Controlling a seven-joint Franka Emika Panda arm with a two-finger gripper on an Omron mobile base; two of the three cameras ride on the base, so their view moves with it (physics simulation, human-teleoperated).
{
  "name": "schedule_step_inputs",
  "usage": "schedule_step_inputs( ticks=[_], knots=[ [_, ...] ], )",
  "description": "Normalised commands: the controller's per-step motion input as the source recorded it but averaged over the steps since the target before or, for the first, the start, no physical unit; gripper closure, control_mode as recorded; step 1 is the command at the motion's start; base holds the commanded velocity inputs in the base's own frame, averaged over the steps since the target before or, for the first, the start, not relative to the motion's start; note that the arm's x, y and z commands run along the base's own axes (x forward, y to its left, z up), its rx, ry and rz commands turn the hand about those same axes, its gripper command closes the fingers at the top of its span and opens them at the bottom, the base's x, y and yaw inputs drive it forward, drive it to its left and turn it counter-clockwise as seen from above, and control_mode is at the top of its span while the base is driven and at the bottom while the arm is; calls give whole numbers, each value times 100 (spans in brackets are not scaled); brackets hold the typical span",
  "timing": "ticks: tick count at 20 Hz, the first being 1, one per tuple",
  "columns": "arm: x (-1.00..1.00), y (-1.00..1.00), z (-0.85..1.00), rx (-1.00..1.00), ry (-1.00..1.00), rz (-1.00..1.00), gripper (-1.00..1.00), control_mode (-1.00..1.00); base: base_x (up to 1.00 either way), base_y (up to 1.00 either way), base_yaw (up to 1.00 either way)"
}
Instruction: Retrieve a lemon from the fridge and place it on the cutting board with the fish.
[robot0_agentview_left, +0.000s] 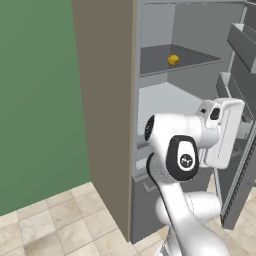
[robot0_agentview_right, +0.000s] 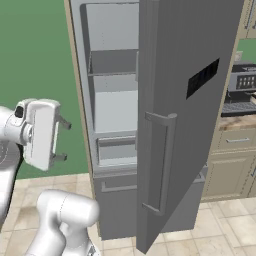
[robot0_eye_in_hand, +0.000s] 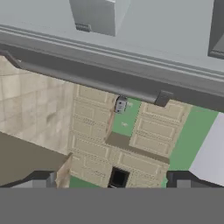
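Fridge (robot0_agentview_left: 107, 100) shelf holds lemon (robot0_agentview_left: 173, 59), above the wide-open, empty pincer (robot0_agentview_right: 64, 140).

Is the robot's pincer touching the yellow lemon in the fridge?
Apart. In the left base view the lemon sits on an upper shelf of the fridge, while the hand hangs well below it; in the right base view the open pincer grips nothing.

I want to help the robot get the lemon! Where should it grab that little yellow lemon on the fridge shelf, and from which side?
Probably around its middle, across the rounded sides, coming straight in through the open front of the fridge. The lemon sits alone on an upper shelf. The gripper is open, well below it.
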Motion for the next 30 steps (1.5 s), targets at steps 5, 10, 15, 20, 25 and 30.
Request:
schedule_step_inputs(
  ticks=[5, 10, 15, 20, 25, 30],
  knots=[
    [47, -4, 1, -14, -8, -11, -100, -100, 0, 0, 0],
    [7, -42, 0, 0, -9, -13, -100, -100, 0, 0, 0],
    [48, -19, 12, 0, 0, -13, -100, -100, 0, 0, 0],
    [47, -14, 22, 0, 2, -9, -100, -100, 0, 0, 0],
    [34, -31, 7, 0, 0, -3, -100, -100, 0, 0, 0],
    [4, -40, -2, 0, 0, 0, -100, -100, 0, 0, 0]
  ],
)
